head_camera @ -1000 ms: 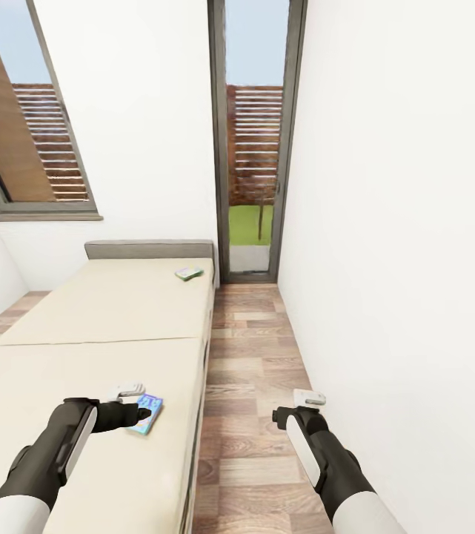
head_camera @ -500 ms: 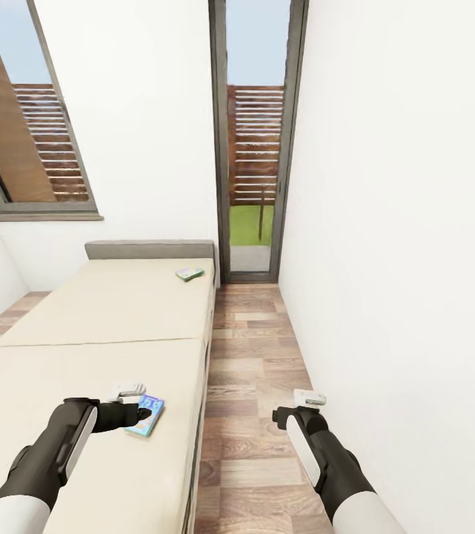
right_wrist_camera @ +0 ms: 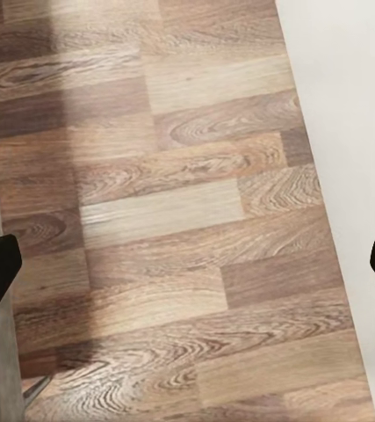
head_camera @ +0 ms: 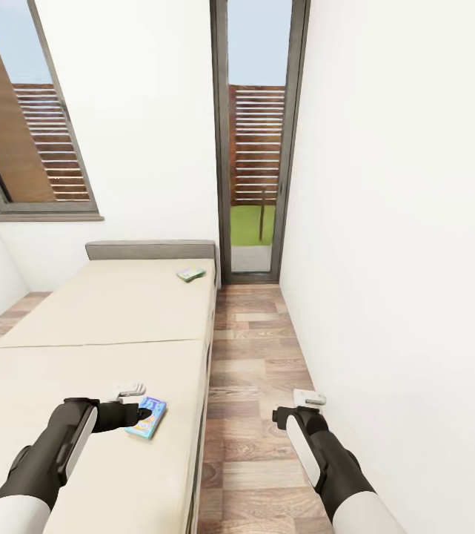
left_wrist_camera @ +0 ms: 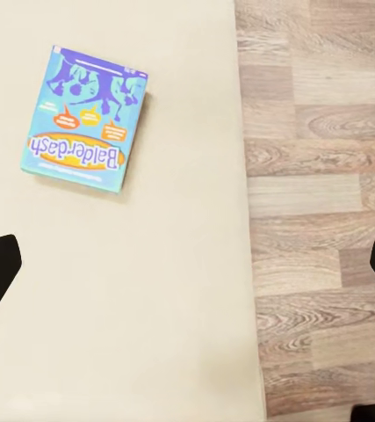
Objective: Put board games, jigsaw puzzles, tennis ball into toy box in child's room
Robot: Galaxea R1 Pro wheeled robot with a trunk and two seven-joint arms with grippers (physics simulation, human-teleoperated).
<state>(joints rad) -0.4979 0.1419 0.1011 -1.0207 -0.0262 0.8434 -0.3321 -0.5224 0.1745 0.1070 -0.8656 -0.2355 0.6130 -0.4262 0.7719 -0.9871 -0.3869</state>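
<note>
beige mattress of the bed [head_camera: 104,311] takes up most of the near scene, with the wood-plank floor [head_camera: 248,356] running beside it to a tall grey-framed window [head_camera: 256,141].

two board games lie on the mattress. the nearer board game [left_wrist_camera: 84,132] sits close to the bed's floor-side edge: a thin turquoise box with a purple figure, an orange oval and "balderdash" lettering, lying flat. the far board game [head_camera: 190,274] is a small green and white box up by the grey headboard [head_camera: 148,249], too small to read.

the left gripper [head_camera: 128,400] hovers above the mattress just beside the nearer box, its fingers spread wide and holding nothing. the right gripper [head_camera: 307,403] hangs over the floor, likewise spread and empty.

my read of the risks: the box is thin and flush with a soft surface, so the fingers may slide over its lid or press into the mattress instead of getting under an edge. a sideways nudge could push it off the near edge onto the floor. the far game looks out of reach from this spot.
</note>
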